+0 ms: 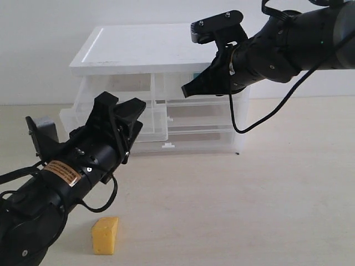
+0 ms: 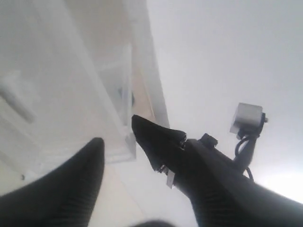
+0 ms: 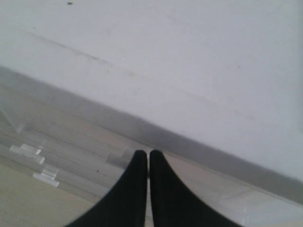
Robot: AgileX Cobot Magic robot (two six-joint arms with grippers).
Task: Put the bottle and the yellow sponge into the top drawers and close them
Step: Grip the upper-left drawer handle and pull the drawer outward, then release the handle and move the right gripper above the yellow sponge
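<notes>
The yellow sponge (image 1: pixel 105 235) lies on the table near the front, beside my left arm. My left gripper (image 1: pixel 121 104) stands open and empty in front of the pulled-out left top drawer (image 1: pixel 158 123); in the left wrist view the gripper (image 2: pixel 118 144) has the cabinet and my right gripper beyond its spread fingers. My right gripper (image 1: pixel 190 90) is shut, tips against the front of the right top drawer (image 1: pixel 169 86), which sits pushed in. In the right wrist view the gripper (image 3: pixel 144 153) pinches nothing. The bottle is mostly hidden; a small teal patch (image 1: pixel 196 73) shows through the right drawer's wall.
The white cabinet (image 1: pixel 150 47) stands at the back against a pale wall. Two full-width drawers with tab handles (image 1: pixel 167 146) lie below the top pair. Beige table surface (image 1: pixel 249 210) spreads to the front right.
</notes>
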